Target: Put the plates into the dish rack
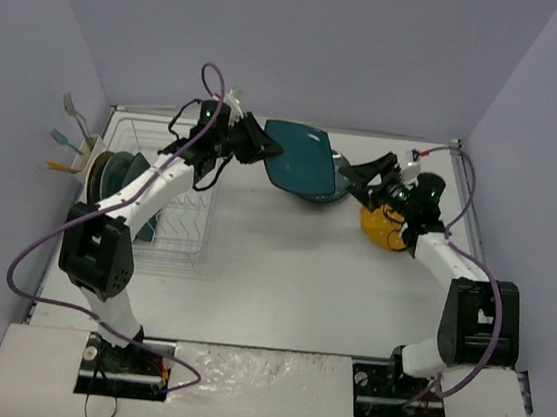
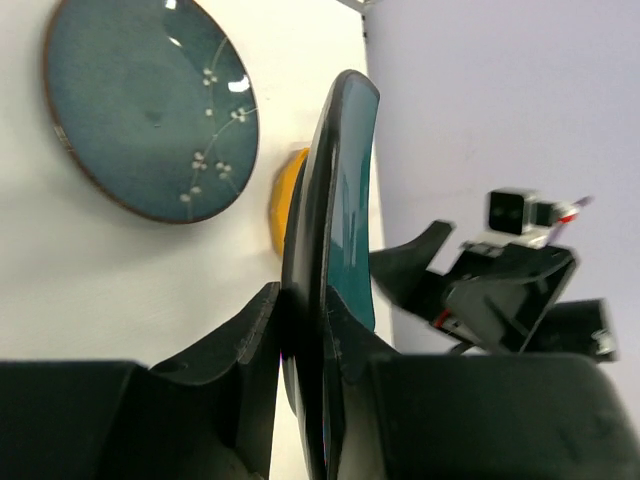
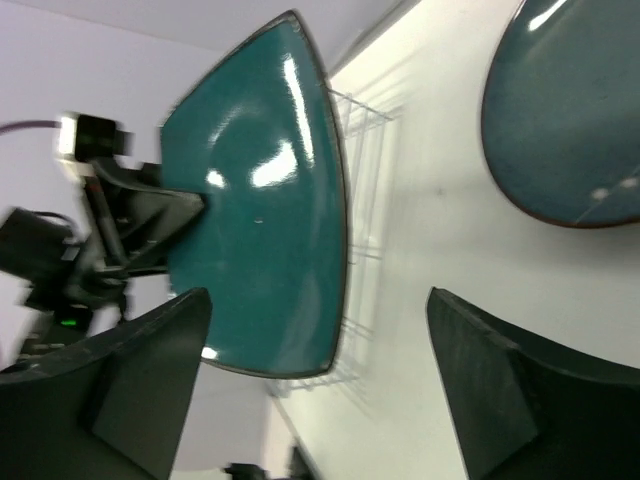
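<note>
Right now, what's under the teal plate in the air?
A blue-grey plate lies on the table below the teal plate. From above, only its edge shows; the rest is covered.

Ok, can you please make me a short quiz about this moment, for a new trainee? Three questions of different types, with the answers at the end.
1. True or false: the right gripper is closed on the teal plate.
2. Which one holds the teal plate off the surface? A) the left gripper B) the right gripper C) neither
3. Fill in the word: the blue-grey plate lies flat on the ____.

Key: 1 false, its jaws stand wide open, clear of the plate. 2 A, clamped on the plate's edge. 3 table.
</note>
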{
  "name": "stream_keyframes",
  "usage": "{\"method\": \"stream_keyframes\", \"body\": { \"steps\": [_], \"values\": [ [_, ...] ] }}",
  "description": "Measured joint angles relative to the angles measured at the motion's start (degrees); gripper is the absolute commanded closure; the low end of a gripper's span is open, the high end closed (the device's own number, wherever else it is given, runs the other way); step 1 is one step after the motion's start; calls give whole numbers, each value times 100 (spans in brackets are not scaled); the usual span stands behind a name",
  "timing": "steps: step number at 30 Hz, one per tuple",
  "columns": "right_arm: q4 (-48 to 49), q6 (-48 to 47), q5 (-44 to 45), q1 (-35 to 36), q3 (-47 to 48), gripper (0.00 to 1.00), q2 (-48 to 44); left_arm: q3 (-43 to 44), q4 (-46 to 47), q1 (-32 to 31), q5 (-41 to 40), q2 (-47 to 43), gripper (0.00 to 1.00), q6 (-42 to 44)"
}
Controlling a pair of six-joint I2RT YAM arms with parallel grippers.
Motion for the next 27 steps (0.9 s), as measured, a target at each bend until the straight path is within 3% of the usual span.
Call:
{"method": "stream_keyframes", "body": {
  "steps": [4, 10, 18, 27],
  "values": [
    [-1403, -1092, 233, -31, 553, 0, -482, 111, -1127, 233, -170, -644, 100, 833],
    [-2477, -1905, 418, -156, 651, 0, -1002, 745, -3223, 821, -753, -1406, 100, 2427],
    [-2978, -2265, 473, -180, 622, 0, -1082, 2296, -5685, 1168, -2275, -1689, 100, 4595],
    [-3127, -2352, 485, -178, 442, 0, -1078, 2560, -6801, 1529, -3442, -1252, 100, 5815]
  ]
}}
